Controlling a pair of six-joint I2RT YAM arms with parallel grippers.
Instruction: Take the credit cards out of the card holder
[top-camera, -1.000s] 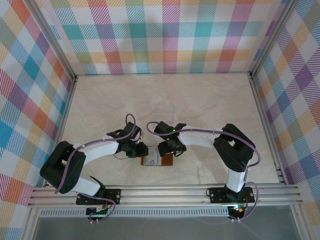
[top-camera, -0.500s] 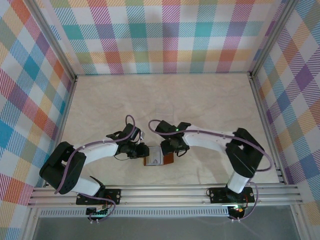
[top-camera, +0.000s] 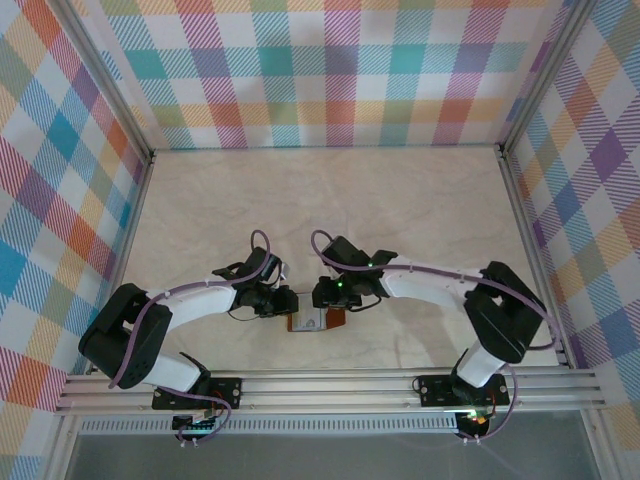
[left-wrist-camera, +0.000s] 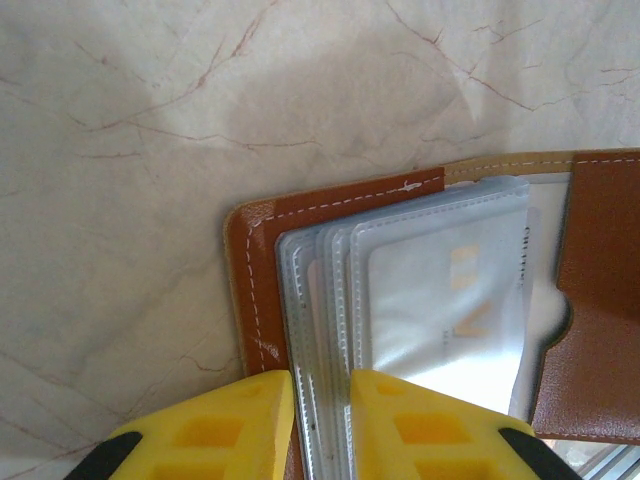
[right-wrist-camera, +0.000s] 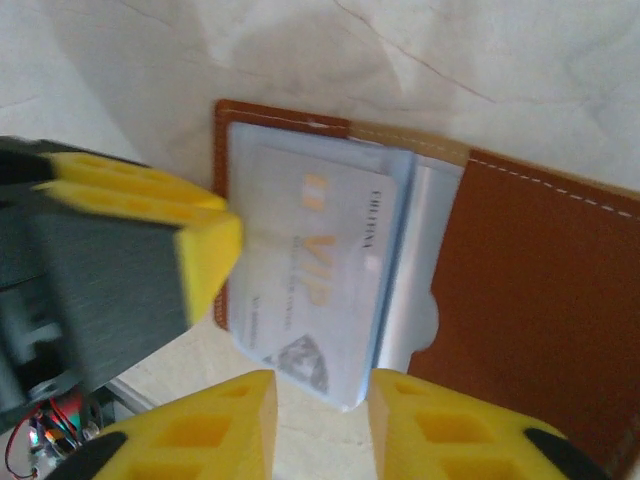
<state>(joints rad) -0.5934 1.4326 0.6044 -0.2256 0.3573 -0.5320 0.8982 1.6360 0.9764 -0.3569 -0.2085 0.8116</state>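
The card holder (top-camera: 337, 321) lies open on the marble table, brown leather (left-wrist-camera: 255, 290) framing a stack of clear sleeves (left-wrist-camera: 305, 300). My left gripper (top-camera: 287, 303) is shut on the sleeves' left edge, its yellow jaws (left-wrist-camera: 320, 400) pinching them. A pale credit card (right-wrist-camera: 310, 280) with gold "VIP" lettering lies in a clear sleeve within the holder. Its lower corner sits below the yellow fingers of my right gripper (right-wrist-camera: 320, 420), which is closing above it. That gripper (top-camera: 322, 297) hovers over the holder's top edge. A left-gripper finger (right-wrist-camera: 205, 255) shows beside the card.
Checked cloth walls (top-camera: 330, 70) enclose the table on three sides. An aluminium rail (top-camera: 330, 385) with both arm bases runs along the near edge. Bare marble (top-camera: 330, 200) stretches behind the arms.
My right arm has stretched left and higher over the holder, and its jaws have narrowed from wide apart above the card's corner. The left gripper has kept its hold in place.
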